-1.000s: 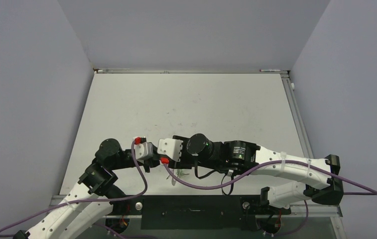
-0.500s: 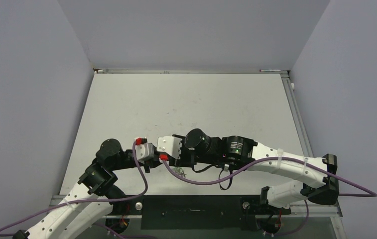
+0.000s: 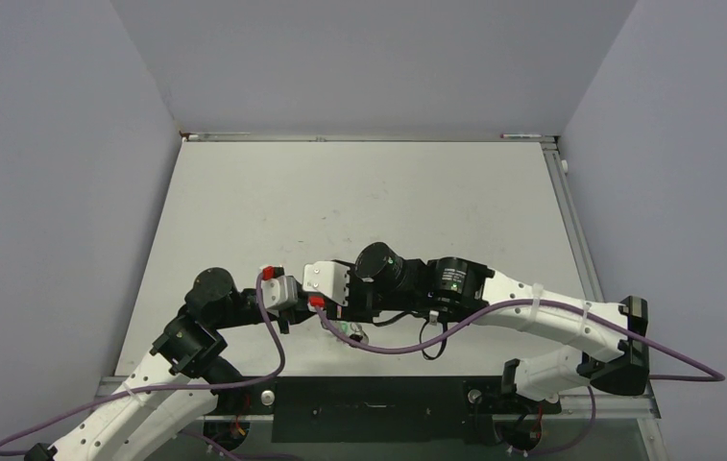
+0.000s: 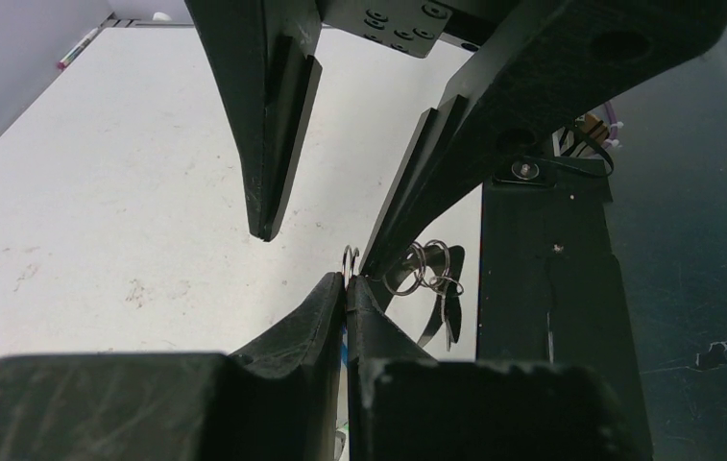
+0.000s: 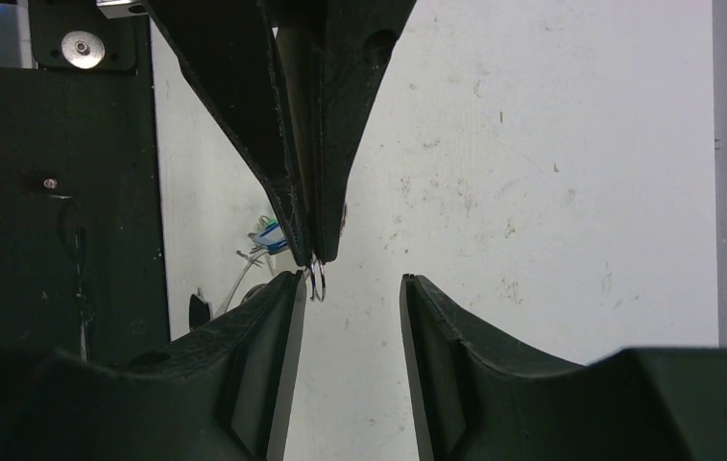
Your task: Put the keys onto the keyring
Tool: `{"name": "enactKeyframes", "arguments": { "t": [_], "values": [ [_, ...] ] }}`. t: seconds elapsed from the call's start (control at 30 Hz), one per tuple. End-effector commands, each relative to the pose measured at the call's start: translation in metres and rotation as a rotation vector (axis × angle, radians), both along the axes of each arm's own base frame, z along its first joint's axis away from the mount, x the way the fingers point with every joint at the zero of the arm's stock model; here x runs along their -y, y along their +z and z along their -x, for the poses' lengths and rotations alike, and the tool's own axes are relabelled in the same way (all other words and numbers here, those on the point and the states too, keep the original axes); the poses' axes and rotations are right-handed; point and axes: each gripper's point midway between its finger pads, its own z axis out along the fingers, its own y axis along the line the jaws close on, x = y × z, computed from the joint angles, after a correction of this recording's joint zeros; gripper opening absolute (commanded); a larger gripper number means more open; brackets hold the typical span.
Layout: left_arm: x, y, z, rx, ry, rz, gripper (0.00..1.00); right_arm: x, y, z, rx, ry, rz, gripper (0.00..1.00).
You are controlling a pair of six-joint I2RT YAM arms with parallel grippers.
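My left gripper [image 4: 348,279] is shut, with a small silver split ring pinched between its fingers. The ring [image 4: 350,257] sticks out past its tips. In the right wrist view the left gripper [image 5: 313,252] comes down from the top, with a blue key cap [image 5: 271,237] and thin silvery wire [image 5: 236,277] beside it. My right gripper [image 5: 351,280] is open. Its jaws stand on either side of the left fingertips, and the ring [image 5: 316,280] is close to its left finger [image 5: 282,327]. More small rings [image 4: 426,267] with a dangling key [image 4: 448,312] hang behind. A green bit [image 3: 350,331] shows from above.
The two wrists meet tip to tip near the table's front edge [image 3: 244,370]. The black base plate [image 4: 542,288] lies just beside the grippers. Purple cables [image 3: 388,348] loop below the right wrist. Grey walls stand left, right and behind.
The right arm has come down a little, bringing its open jaws closer around the left fingertips. The left arm has barely moved.
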Motion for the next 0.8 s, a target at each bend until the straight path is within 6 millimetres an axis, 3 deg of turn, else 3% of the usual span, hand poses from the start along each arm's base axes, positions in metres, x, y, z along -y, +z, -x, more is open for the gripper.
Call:
{"name": "enactKeyframes", "arguments": {
  "t": [0.0,0.2,0.37,0.53,0.77],
  "values": [
    [0.001,0.035,0.003,0.087,-0.019,0.067,0.00,-0.011,0.019,-0.002,0.005,0.022,-0.058,0.41],
    [0.001,0.035,0.004,0.085,-0.020,0.067,0.00,-0.014,0.016,0.000,-0.008,0.041,-0.049,0.29],
    [0.001,0.035,0.003,0.086,-0.020,0.067,0.00,-0.017,0.013,0.002,-0.017,0.056,-0.040,0.27],
    [0.001,0.036,0.003,0.089,-0.017,0.068,0.00,-0.017,0.008,0.006,-0.034,0.084,-0.022,0.05],
    [0.000,0.037,0.004,0.094,-0.014,0.073,0.00,-0.015,0.009,0.007,-0.034,0.091,-0.038,0.05]
  ]
}}
